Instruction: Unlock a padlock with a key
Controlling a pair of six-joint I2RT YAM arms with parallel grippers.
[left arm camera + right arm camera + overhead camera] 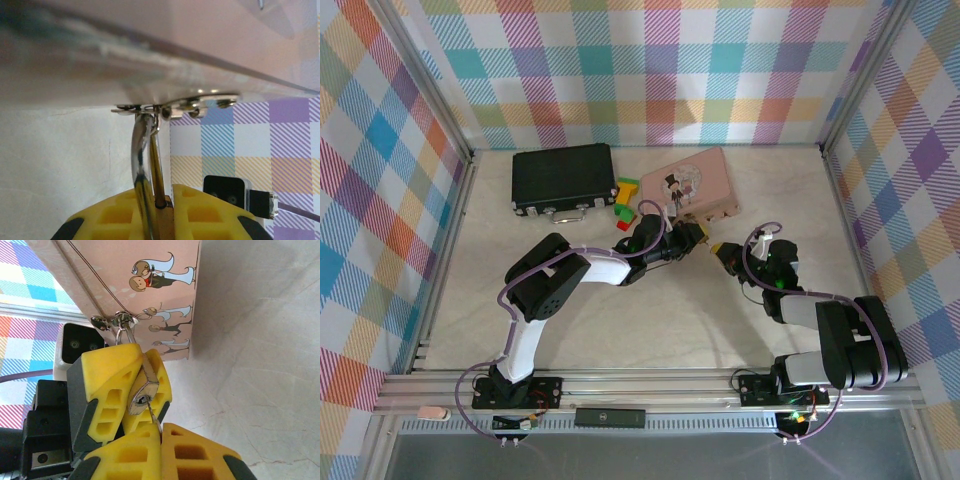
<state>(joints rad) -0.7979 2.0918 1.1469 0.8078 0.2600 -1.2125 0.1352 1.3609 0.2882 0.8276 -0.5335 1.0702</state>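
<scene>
Two firm grips mid-frame in my right wrist view: left gripper (pixel 137 365) clamped on the padlock (pixel 143 394) below the pink tin (pixel 165 300), right gripper (pixel 161 434) pinching, I think, the key (pixel 153 417).

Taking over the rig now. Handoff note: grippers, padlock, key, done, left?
Left gripper: shut on the padlock body; its shackle passes through the hasp of the pink tin box.
Right gripper: shut on the key, tip at the keyhole; depth unclear.
Done: padlock steadied, key lined up.
Left: seat the key fully, turn it, free the shackle.
</scene>
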